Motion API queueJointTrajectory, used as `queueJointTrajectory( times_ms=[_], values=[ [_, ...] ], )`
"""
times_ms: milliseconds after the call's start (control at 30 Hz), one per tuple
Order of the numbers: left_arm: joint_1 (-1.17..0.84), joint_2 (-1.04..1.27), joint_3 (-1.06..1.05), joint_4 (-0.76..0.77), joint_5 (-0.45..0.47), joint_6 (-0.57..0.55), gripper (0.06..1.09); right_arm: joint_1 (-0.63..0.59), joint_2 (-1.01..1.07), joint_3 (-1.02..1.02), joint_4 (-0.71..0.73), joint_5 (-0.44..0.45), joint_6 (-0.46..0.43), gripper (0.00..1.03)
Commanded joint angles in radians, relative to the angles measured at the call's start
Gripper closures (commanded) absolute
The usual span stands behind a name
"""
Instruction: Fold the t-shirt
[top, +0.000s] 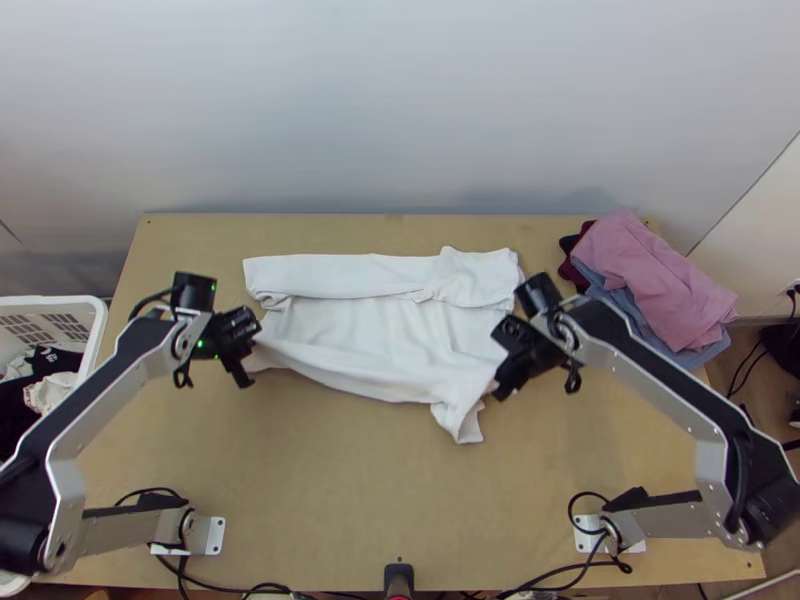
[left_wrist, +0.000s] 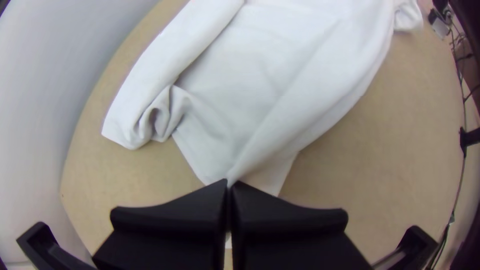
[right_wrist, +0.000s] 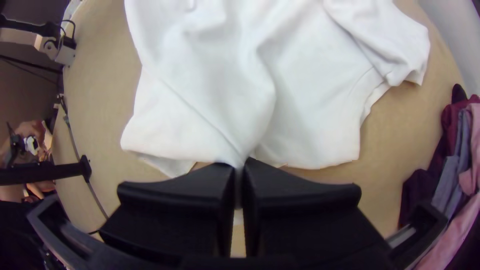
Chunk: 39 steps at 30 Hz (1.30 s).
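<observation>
Counted on the table, itself one in number: one white t-shirt. Arms numbered two, one left arm and one right arm, with two grippers, one left gripper and one right gripper. The side pile held at least four garments: one pink, one blue-grey, one maroon, one dark. One basket was recorded; its garments numbered at least two, exact count undetermined.

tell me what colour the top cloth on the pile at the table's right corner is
The top cloth is pink; it shows best in the top view.
</observation>
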Motion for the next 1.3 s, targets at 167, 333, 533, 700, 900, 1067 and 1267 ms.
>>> queueJointTrajectory(
  times_ms=[167,333,533,700,900,1067,1267],
  values=[
    [0.022,0.227,0.228,0.010,0.013,-0.083,1.04,-0.110,0.208,0.302,-0.056,-0.038,-0.018,1.00],
    [0.030,0.282,0.261,0.015,0.013,-0.081,1.04,-0.140,0.326,0.464,-0.084,-0.040,-0.022,1.00],
    [0.053,0.299,0.236,0.041,0.013,-0.075,1.04,-0.167,0.447,0.658,-0.144,-0.040,-0.022,1.00],
    [0.084,0.323,0.238,0.107,0.008,-0.071,1.04,-0.192,0.525,0.763,-0.156,-0.038,-0.021,1.00],
    [0.073,0.371,0.258,0.156,0.002,-0.077,1.05,-0.196,0.594,0.855,-0.162,-0.038,-0.013,1.00],
    [0.051,0.411,0.284,0.220,0.001,-0.101,1.04,-0.204,0.662,0.882,-0.170,-0.038,-0.012,1.00],
    [0.041,0.481,0.371,0.232,-0.018,-0.115,1.04,-0.229,0.712,0.884,-0.171,-0.038,-0.015,1.00]
  ],
)
